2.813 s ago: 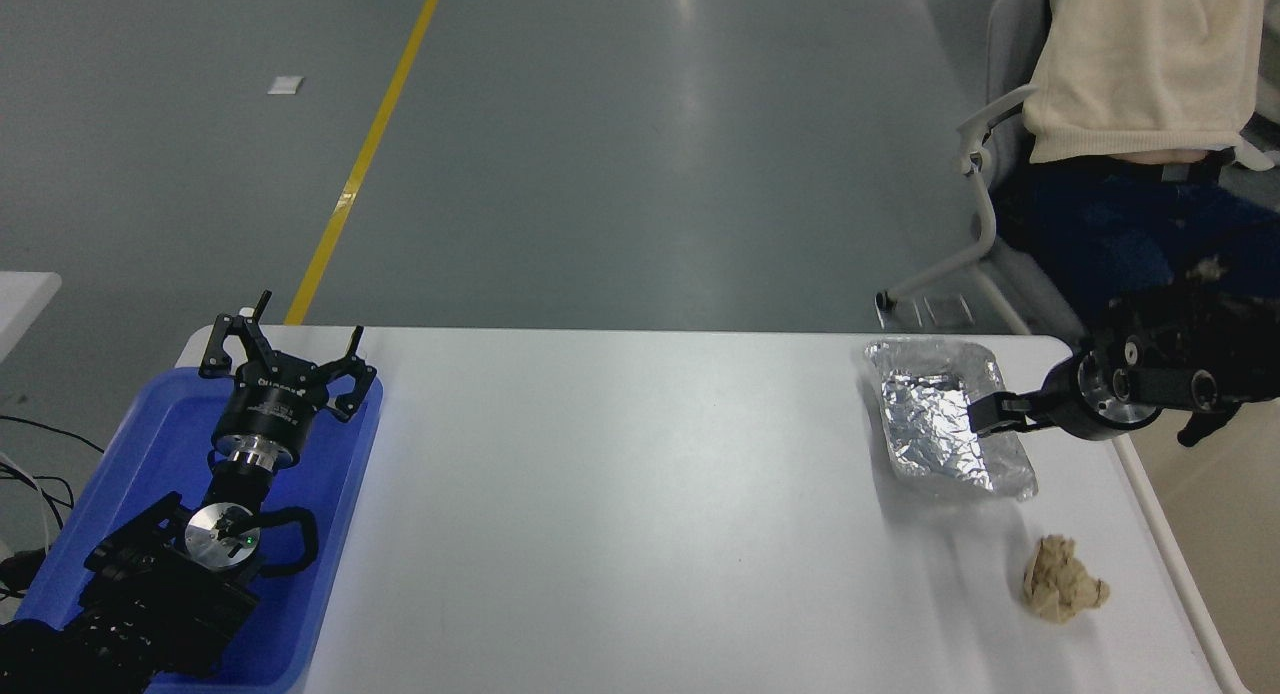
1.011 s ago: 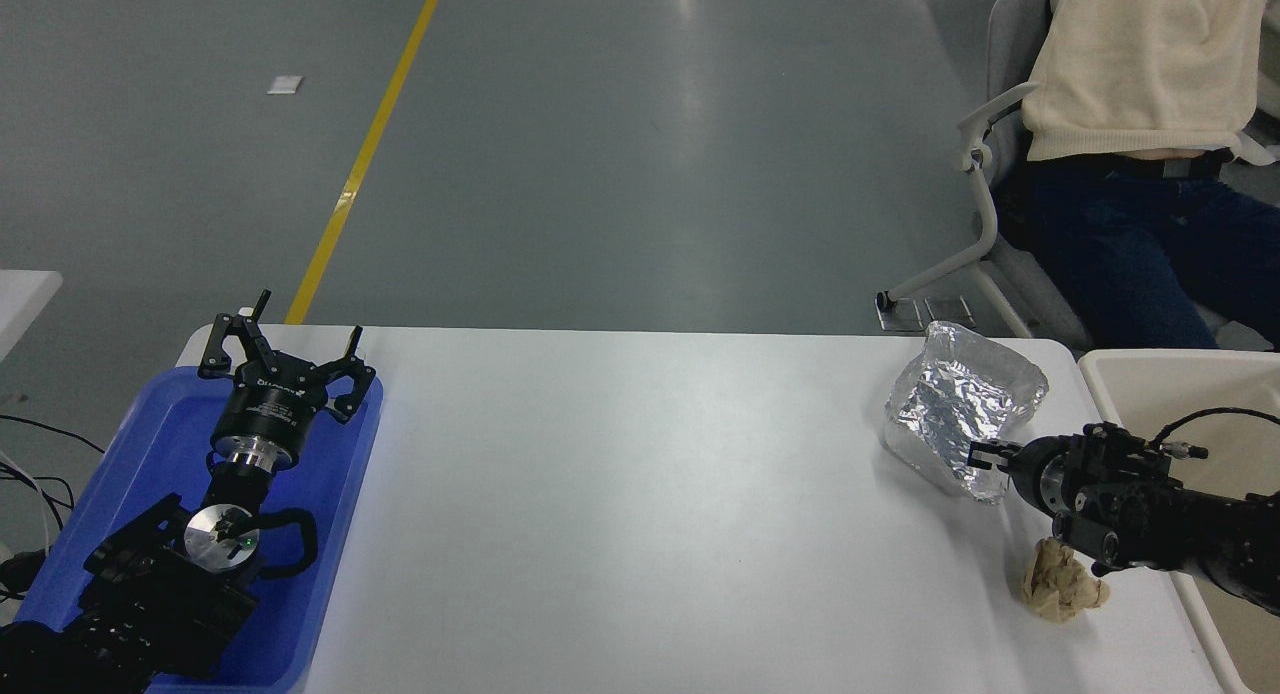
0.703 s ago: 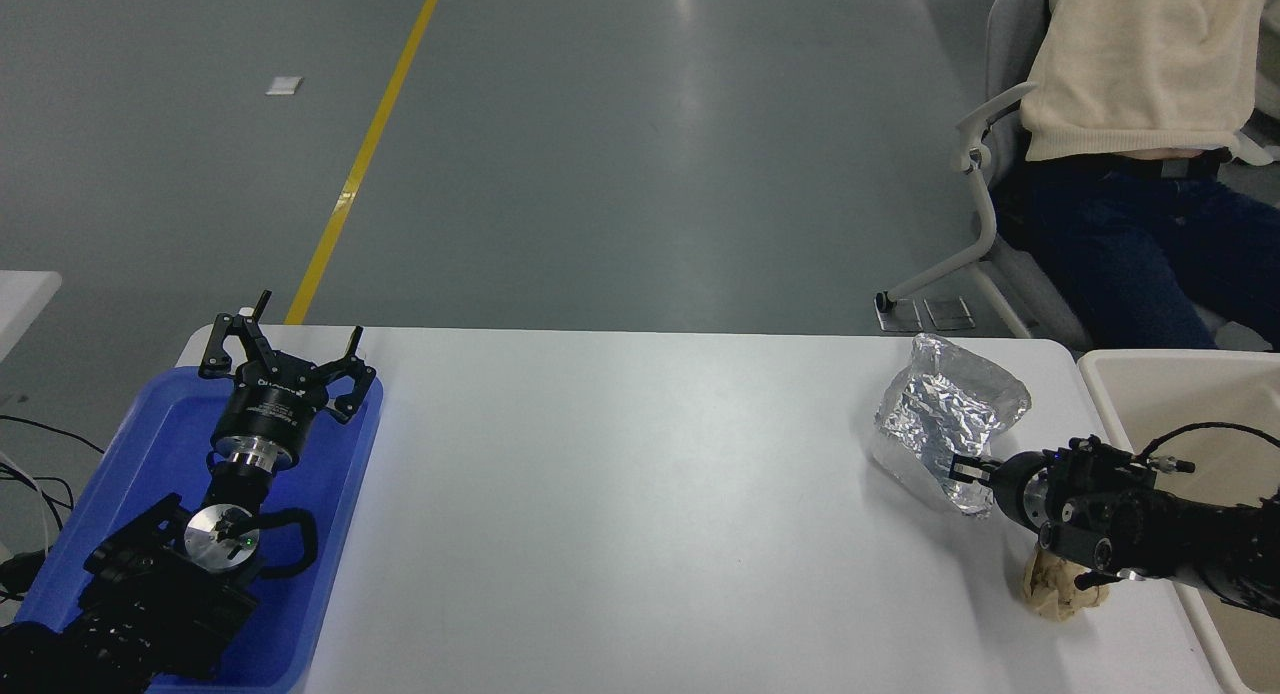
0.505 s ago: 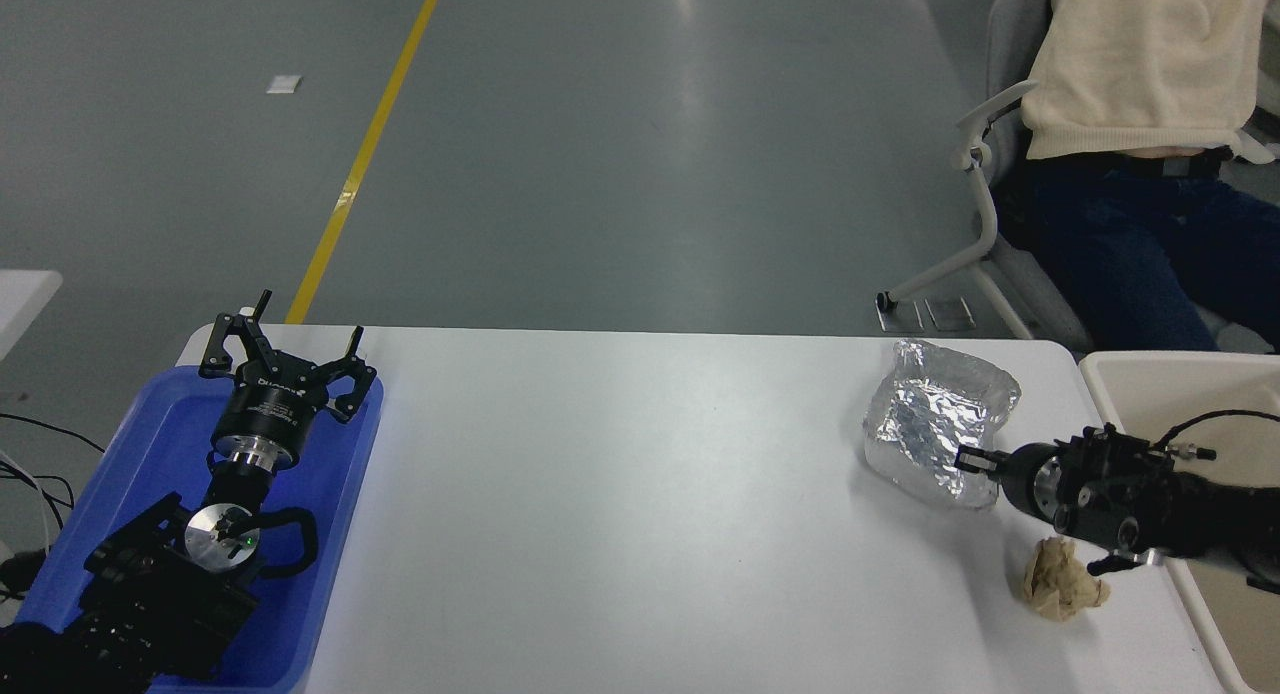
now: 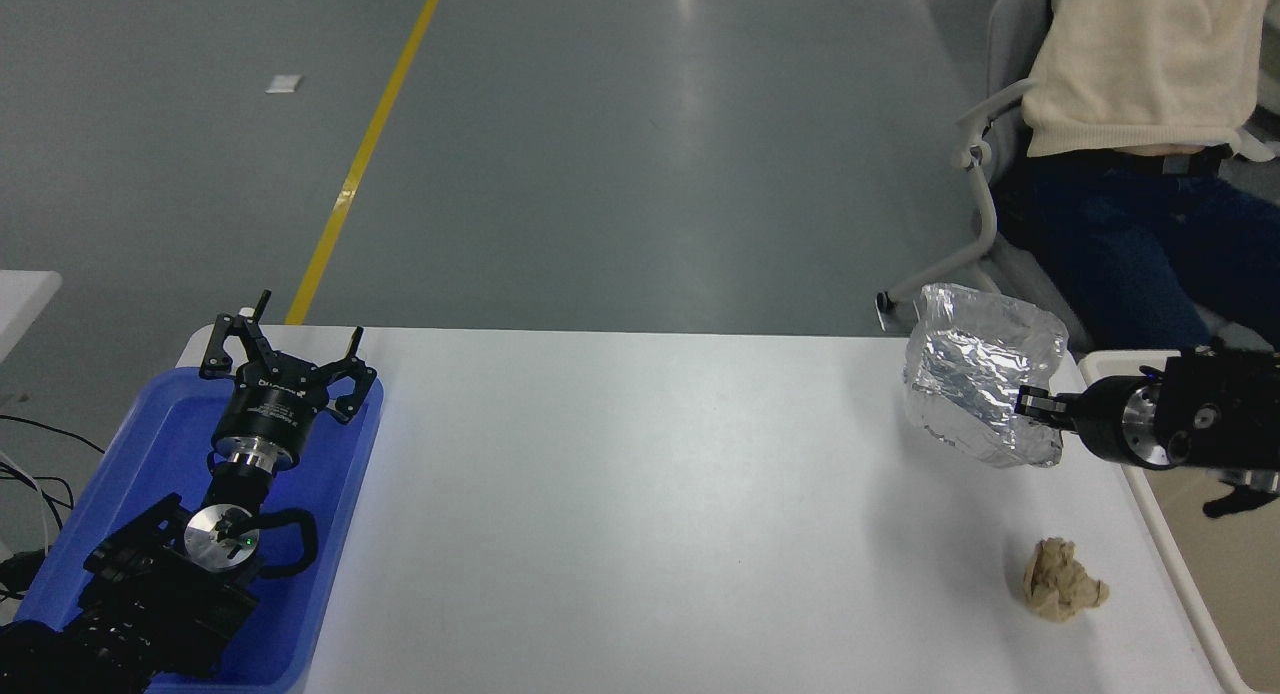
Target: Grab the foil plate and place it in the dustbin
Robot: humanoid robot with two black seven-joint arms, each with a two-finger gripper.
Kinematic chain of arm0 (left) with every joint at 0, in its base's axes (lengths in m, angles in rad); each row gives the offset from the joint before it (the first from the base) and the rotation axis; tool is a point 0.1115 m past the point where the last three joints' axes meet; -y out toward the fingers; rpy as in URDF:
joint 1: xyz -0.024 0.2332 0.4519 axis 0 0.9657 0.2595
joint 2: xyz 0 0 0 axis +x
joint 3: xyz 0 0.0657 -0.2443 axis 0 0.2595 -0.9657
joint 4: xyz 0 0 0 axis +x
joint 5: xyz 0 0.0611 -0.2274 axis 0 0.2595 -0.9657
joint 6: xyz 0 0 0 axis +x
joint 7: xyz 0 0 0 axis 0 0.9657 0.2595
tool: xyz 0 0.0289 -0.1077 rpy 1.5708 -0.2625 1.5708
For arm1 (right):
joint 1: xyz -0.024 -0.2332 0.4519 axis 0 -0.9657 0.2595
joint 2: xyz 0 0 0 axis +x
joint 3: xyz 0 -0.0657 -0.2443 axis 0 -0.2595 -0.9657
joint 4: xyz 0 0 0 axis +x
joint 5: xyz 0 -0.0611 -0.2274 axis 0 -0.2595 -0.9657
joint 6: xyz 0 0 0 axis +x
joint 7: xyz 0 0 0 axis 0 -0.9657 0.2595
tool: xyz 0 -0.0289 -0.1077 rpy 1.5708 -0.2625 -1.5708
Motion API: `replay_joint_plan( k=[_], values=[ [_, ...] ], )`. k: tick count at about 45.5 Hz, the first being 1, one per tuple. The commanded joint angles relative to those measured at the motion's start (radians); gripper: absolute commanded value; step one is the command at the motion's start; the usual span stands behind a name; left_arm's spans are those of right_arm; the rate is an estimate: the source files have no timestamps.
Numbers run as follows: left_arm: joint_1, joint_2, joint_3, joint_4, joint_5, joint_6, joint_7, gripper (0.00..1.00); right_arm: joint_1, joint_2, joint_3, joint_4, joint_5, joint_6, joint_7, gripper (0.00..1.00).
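From the head view, the right gripper (image 5: 1032, 405) is clenched on the right rim of the foil plate (image 5: 978, 379), holding it tilted up above the table's (image 5: 640, 494) far right corner, just left of the dustbin (image 5: 1150, 494) (its rim and part of its inside show). The left gripper (image 5: 283, 359) rests over the blue tray (image 5: 150, 454) with fingers spread, and a crumpled paper ball (image 5: 1062, 580) lies nearer on the table.

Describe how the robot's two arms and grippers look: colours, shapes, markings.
Both are black. The left gripper has spiky, perforated fingers on a black cylinder with pale lettering, a silver collar and disc behind. The right gripper shows slim fingers and a round silver-faced wrist.
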Motion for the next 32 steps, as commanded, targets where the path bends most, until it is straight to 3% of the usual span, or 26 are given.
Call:
replay_joint_plan(
  k=[1, 18, 32],
  values=[
    [0.0, 0.0, 0.0, 0.001, 0.0, 0.0, 0.0, 1.0, 0.389, -0.02, -0.213, 0.195, -0.005, 0.151, 0.006, 0.0],
    [0.0, 0.0, 0.0, 0.0, 0.0, 0.0, 0.0, 1.0, 0.788, -0.023, -0.262, 0.218, -0.007, 0.685, 0.006, 0.0],
    [0.0, 0.0, 0.0, 0.001, 0.0, 0.0, 0.0, 1.0, 0.981, -0.009, -0.281, 0.221, -0.007, 0.852, 0.006, 0.0]
  ],
)
